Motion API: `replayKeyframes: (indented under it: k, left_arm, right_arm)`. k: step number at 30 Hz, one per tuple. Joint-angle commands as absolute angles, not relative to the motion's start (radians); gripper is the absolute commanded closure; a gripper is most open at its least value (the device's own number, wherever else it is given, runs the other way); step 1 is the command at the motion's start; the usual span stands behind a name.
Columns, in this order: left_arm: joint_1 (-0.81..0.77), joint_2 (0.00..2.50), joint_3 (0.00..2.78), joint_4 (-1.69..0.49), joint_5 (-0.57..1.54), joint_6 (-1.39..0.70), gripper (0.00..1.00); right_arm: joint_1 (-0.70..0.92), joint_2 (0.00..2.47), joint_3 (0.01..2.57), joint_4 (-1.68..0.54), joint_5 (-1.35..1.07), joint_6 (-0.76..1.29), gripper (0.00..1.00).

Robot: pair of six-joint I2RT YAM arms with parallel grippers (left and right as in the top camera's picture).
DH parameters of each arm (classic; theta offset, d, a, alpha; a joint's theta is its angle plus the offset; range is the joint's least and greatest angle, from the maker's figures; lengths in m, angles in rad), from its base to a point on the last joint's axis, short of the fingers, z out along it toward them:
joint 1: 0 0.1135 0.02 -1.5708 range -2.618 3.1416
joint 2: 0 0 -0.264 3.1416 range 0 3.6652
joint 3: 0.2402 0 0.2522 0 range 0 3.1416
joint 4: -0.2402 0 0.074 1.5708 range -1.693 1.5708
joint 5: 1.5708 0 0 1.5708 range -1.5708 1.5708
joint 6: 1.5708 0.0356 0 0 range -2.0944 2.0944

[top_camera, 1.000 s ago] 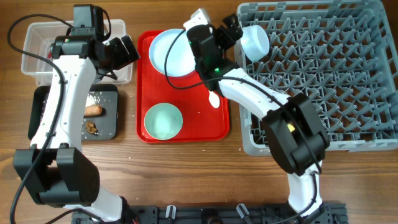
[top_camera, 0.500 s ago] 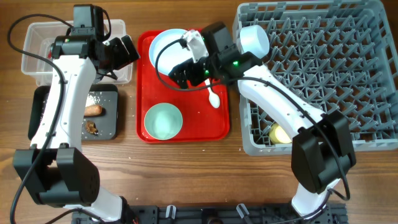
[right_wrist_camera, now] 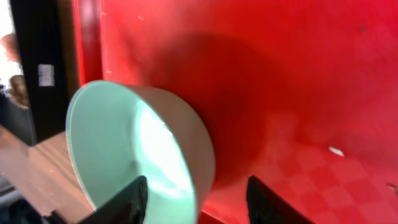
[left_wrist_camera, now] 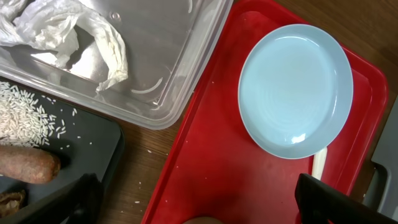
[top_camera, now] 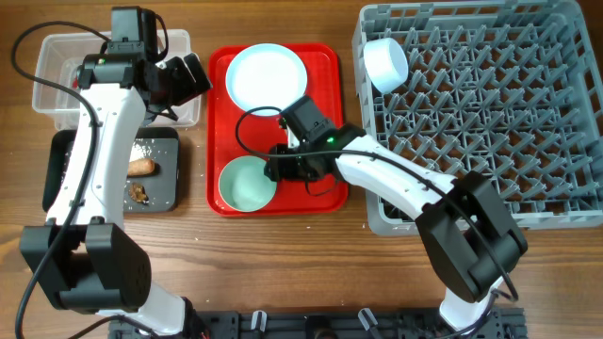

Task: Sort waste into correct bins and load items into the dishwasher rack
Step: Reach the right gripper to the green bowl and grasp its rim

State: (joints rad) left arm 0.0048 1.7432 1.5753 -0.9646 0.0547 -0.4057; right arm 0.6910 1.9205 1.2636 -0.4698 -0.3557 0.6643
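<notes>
A pale green bowl (top_camera: 246, 184) sits at the front of the red tray; in the right wrist view (right_wrist_camera: 140, 146) it looks tipped on its side. My right gripper (top_camera: 280, 166) is open and straddles its right rim (right_wrist_camera: 198, 202), one finger inside, one outside. The round pale blue plate (top_camera: 267, 78) lies at the back of the tray (left_wrist_camera: 295, 90). A second bowl (top_camera: 384, 61) stands in the grey dishwasher rack (top_camera: 490, 113). My left gripper (top_camera: 187, 77) is open and empty over the tray's left edge (left_wrist_camera: 199, 211). A piece of the white spoon (left_wrist_camera: 319, 164) shows below the plate.
The clear tub (top_camera: 52, 52) holds crumpled white paper (left_wrist_camera: 68, 34). The black tray (top_camera: 165, 193) holds the sausage piece (top_camera: 141, 168), rice (top_camera: 143, 149) and dark crumbs (top_camera: 138, 192). The flat red tray (top_camera: 325, 193) lies between the bins and the rack.
My right arm has swung from the rack's back left corner, where the bowl now stands alone, down across the tray to the green bowl. The plate is uncovered. The left arm has not moved.
</notes>
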Motion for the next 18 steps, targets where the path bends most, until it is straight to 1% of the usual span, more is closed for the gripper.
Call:
replayKeyframes:
  k: [1,3,4,6,8,10,11,16,18]
  left_arm:
    - [0.004,1.755,1.570,-0.962,0.067,-0.405,0.00]
    - [0.004,1.755,1.570,-0.962,0.067,-0.405,0.00]
    - [0.004,1.754,1.570,-0.962,0.067,-0.405,0.00]
    - [0.004,1.754,1.570,-0.962,0.067,-0.405,0.00]
    - [0.004,1.754,1.570,-0.962,0.067,-0.405,0.00]
    - [0.004,1.754,1.570,-0.962,0.067,-0.405,0.00]
    - [0.004,1.754,1.570,-0.962,0.067,-0.405,0.00]
    - [0.004,1.754,1.570,-0.962,0.067,-0.405,0.00]
    - [0.004,1.754,1.570,-0.962,0.067,-0.405,0.00]
  right_arm:
    - [0.693,1.968,1.263,-0.476,-0.303,0.741,0.58]
    - [0.692,1.992,1.273,-0.474,-0.308,0.744,0.61]
    - [0.692,2.008,1.290,-0.481,-0.315,0.743,0.64]
    - [0.693,2.024,1.304,-0.487,-0.315,0.743,0.68]
    - [0.693,2.026,1.304,-0.488,-0.316,0.743,0.75]
    - [0.693,2.026,1.305,-0.488,-0.323,0.740,0.87]
    - [0.689,2.025,1.306,-0.488,-0.323,0.741,0.96]
    - [0.662,2.017,1.328,-0.496,-0.337,0.735,0.96]
    - [0.642,1.984,1.329,-0.499,-0.336,0.696,0.95]
